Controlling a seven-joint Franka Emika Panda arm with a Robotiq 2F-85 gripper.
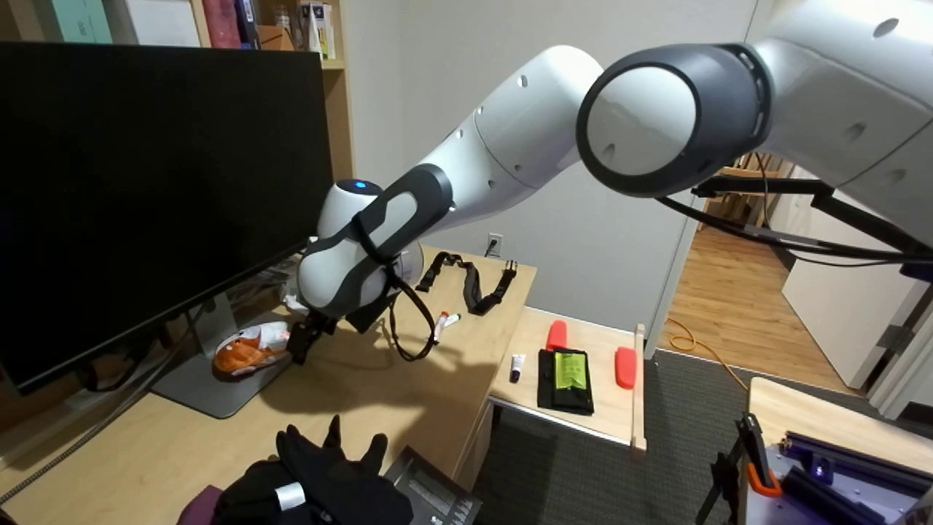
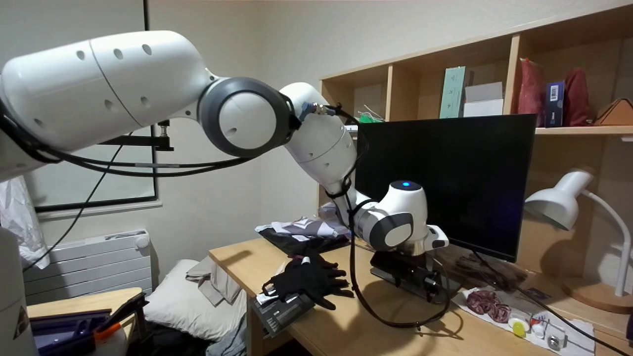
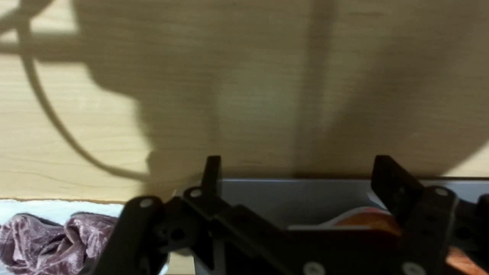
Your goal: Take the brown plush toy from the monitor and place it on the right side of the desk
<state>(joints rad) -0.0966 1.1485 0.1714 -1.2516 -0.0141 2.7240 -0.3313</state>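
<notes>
While bent over the desk (image 1: 364,397), holds the gripper (image 3: 300,173) low in front of the monitor (image 1: 164,204), with both fingers (image 3: 211,175) spread well apart, as seen in the wrist view. Can make out the brown plush toy (image 1: 244,356) in an exterior view, lying on the flat grey base (image 1: 211,394) of the monitor, just beside the gripper. Cannot tell from there whether touching the toy or merely close to it. Can find the toy in the wrist view too, as brown patches partly hidden behind the dark gripper, toward that view's right side, with the grey base alongside and, higher up, broad shadows (image 3: 183,68) falling across the wood. Also see, lower left there, a crumpled purplish cloth (image 3: 46,244) on a white sheet (image 3: 65,209). In an exterior view, can follow that sheet to a small yellow-green item (image 2: 518,329), with a white lamp (image 2: 551,202) nearby. Can spot black gloves (image 1: 328,474) in both exterior views, overlapping a dark box (image 1: 437,488) by the desk's edge. Farther along in an exterior view, notice a black strap (image 1: 472,288) lying near two markers (image 1: 439,326). Past the desk's edge there, see another wooden board (image 1: 525,397) bearing two red items (image 1: 625,367), a small tube (image 1: 517,368) and a black pouch (image 1: 574,401) with a green packet (image 1: 570,370) at its middle. Behind and above the monitor, can pick out wooden shelves (image 2: 389,91) in both exterior views, holding a pale green box (image 2: 451,93) standing upright beside a white box (image 2: 483,107).
</notes>
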